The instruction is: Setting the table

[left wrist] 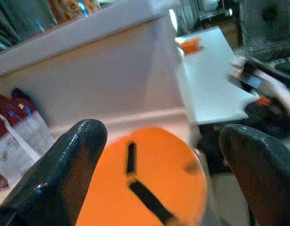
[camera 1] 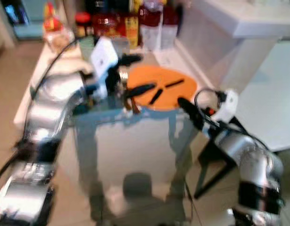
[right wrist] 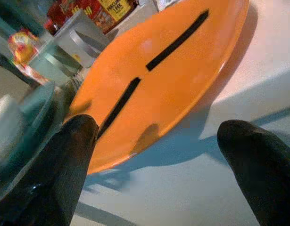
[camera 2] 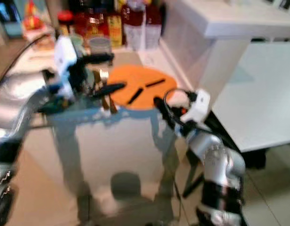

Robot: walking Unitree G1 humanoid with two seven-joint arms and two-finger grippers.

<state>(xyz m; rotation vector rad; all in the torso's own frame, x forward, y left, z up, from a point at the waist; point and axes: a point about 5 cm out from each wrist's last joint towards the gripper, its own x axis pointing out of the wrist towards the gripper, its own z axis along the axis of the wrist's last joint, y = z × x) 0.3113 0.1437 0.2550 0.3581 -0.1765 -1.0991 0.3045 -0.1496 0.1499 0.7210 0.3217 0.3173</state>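
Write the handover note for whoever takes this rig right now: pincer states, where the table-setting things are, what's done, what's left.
Left pincer: open, empty, raised over the left edge of the orange plate.
Right pincer: open, empty, low at the plate's near right edge, not touching it.
Plate: lies flat on the white counter, with black stripes on its face.
Behind it: food packets and a jar, plus two cups; the views are blurred, so details are unclear.
Done: both arms brought up to the plate.
Left: probably grasp the plate and carry it to the table on the right.
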